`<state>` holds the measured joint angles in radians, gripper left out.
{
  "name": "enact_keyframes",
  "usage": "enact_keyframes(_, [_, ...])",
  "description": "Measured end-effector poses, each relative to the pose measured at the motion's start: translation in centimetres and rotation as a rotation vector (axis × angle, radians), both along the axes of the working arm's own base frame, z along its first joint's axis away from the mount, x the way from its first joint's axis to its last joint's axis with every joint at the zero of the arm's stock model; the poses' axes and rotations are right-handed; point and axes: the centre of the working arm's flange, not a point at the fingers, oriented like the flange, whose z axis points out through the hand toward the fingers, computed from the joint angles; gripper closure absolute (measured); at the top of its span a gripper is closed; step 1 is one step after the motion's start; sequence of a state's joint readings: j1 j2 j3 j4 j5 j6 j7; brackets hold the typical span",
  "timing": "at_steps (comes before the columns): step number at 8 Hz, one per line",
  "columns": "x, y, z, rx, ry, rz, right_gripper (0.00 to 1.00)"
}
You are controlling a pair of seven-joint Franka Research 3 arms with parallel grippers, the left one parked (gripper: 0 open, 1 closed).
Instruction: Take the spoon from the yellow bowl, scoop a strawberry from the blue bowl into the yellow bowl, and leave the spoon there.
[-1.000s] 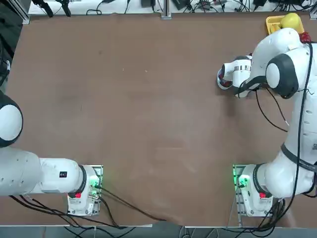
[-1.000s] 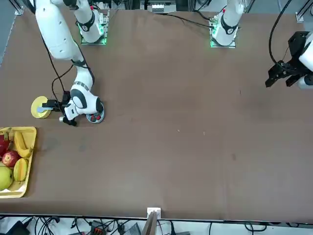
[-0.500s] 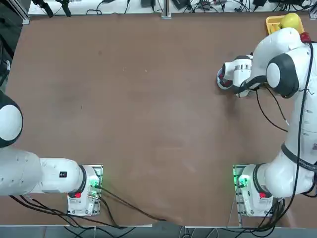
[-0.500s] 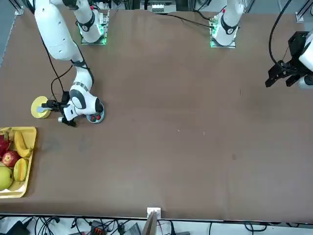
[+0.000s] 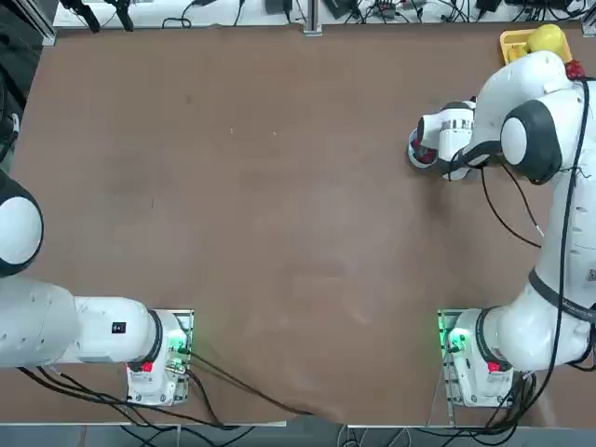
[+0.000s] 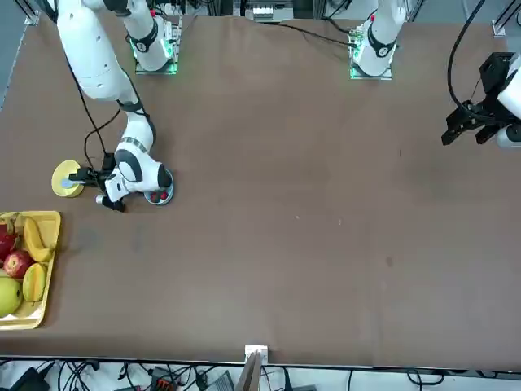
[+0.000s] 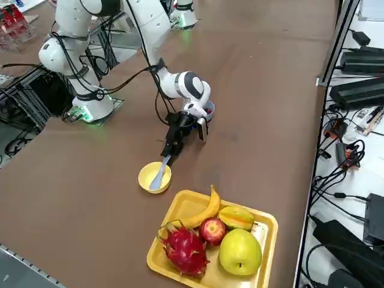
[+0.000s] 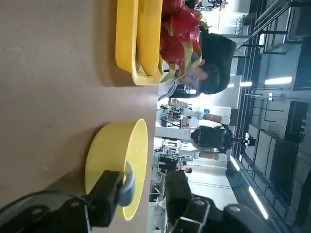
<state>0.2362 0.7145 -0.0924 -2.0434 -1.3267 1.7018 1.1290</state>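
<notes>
The yellow bowl [image 6: 65,179] sits near the table's edge by the fruit tray, and the pale spoon [image 7: 158,175] lies in it with its handle pointing out over the rim. My right gripper [image 6: 91,185] reaches low and sideways at that handle. In the wrist view the fingers [image 8: 108,193] still stand apart on either side of the spoon handle [image 8: 127,186], which rests against one of them. The blue bowl [image 6: 160,195] holds red strawberries and sits under my wrist, partly hidden. In the top view the arm hides the yellow bowl.
A rectangular yellow tray [image 7: 260,243] with a banana, apple, dragon fruit and other fruit lies close beside the yellow bowl. Just beyond the tray is the table's edge.
The fingers have drawn closer together around the spoon handle. The wrist has shifted slightly; the bowls and spoon have not moved.
</notes>
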Motion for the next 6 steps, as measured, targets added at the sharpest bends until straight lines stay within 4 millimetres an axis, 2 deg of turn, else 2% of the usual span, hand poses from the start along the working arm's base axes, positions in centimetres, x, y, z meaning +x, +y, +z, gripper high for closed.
enact_keyframes(6, [0.24, 0.05, 0.14, 0.001, -0.007, 0.0, 0.64])
